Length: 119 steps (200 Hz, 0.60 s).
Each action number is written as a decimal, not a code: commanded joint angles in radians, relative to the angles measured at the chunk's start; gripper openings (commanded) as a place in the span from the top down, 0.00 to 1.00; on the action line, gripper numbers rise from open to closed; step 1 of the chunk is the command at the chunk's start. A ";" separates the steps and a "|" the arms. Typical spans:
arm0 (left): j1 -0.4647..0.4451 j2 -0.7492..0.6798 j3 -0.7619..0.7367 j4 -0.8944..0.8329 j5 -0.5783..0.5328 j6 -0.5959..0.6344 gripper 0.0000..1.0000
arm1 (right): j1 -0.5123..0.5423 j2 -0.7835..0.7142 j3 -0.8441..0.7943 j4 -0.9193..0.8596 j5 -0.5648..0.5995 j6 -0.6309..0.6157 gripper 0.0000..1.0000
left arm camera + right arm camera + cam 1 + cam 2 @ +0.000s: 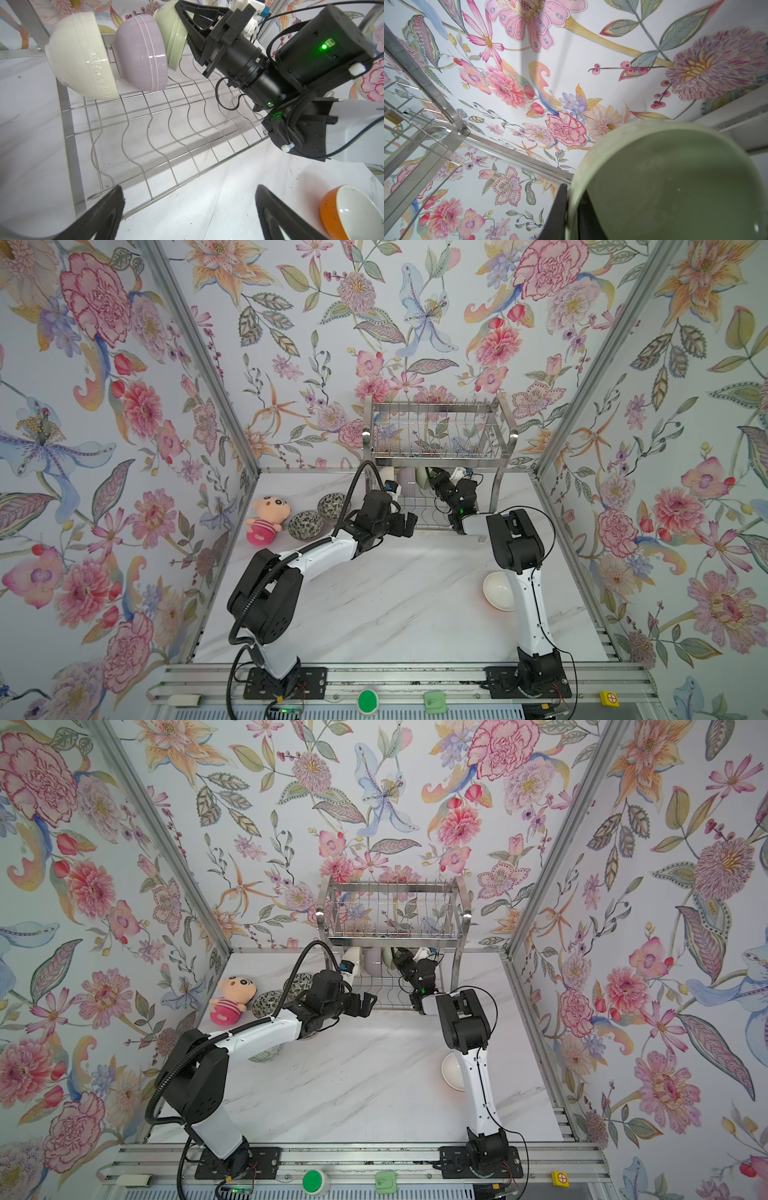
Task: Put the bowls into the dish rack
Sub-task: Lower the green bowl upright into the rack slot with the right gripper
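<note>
Right gripper (572, 199) clamps pale green bowl (675, 187) rim; bowl glossy, on edge.

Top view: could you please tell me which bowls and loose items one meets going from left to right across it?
pink plush doll → nearer leaf-patterned bowl → farther leaf-patterned bowl → cream bowl → lilac bowl → pale green bowl → white bowl
</note>
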 commanded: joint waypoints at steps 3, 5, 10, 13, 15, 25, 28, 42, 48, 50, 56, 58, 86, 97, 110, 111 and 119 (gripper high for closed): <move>0.009 -0.033 -0.009 -0.006 -0.021 -0.002 0.01 | -0.001 0.008 -0.045 0.002 -0.045 0.009 0.86; 0.009 -0.035 -0.009 -0.006 -0.021 -0.002 0.01 | -0.002 0.008 -0.046 0.002 -0.046 0.009 0.86; 0.009 -0.034 -0.009 -0.006 -0.021 -0.004 0.01 | -0.001 0.006 -0.048 0.002 -0.050 0.008 0.86; 0.011 -0.035 -0.010 -0.006 -0.021 -0.004 0.01 | -0.002 0.006 -0.048 0.002 -0.054 0.007 0.85; 0.010 -0.035 -0.011 -0.006 -0.022 -0.002 0.01 | -0.002 0.005 -0.050 0.003 -0.057 0.006 0.85; 0.009 -0.039 -0.013 -0.004 -0.022 -0.005 0.01 | -0.002 0.006 -0.053 0.003 -0.068 0.004 0.85; 0.010 -0.039 -0.014 -0.005 -0.023 -0.004 0.01 | -0.004 0.006 -0.055 0.003 -0.070 0.004 0.85; 0.010 -0.040 -0.016 0.000 -0.021 -0.008 0.01 | -0.005 0.003 -0.068 0.008 -0.071 0.001 0.84; 0.009 -0.041 -0.018 0.000 -0.021 -0.007 0.01 | -0.005 0.002 -0.072 0.010 -0.070 -0.001 0.84; 0.007 -0.040 -0.018 0.001 -0.021 -0.007 0.01 | -0.005 0.000 -0.074 0.009 -0.072 -0.001 0.84; 0.007 -0.040 -0.018 0.001 -0.021 -0.009 0.01 | -0.007 -0.002 -0.075 0.011 -0.073 -0.002 0.84; 0.007 -0.040 -0.019 0.001 -0.020 -0.009 0.01 | -0.007 -0.002 -0.075 0.011 -0.074 -0.002 0.83; 0.003 -0.042 -0.019 0.000 -0.020 -0.009 0.01 | -0.010 -0.012 -0.087 0.005 -0.078 -0.016 0.81; 0.006 -0.043 -0.018 0.000 -0.022 -0.009 0.01 | -0.010 -0.023 -0.092 -0.008 -0.080 -0.029 0.80; 0.003 -0.045 -0.019 0.000 -0.024 -0.011 0.01 | -0.011 -0.032 -0.099 -0.017 -0.080 -0.044 0.80; 0.003 -0.045 -0.020 0.000 -0.023 -0.011 0.01 | -0.011 -0.032 -0.100 -0.018 -0.080 -0.045 0.80; 0.003 -0.044 -0.021 0.002 -0.023 -0.011 0.01 | -0.012 -0.036 -0.103 -0.019 -0.081 -0.049 0.79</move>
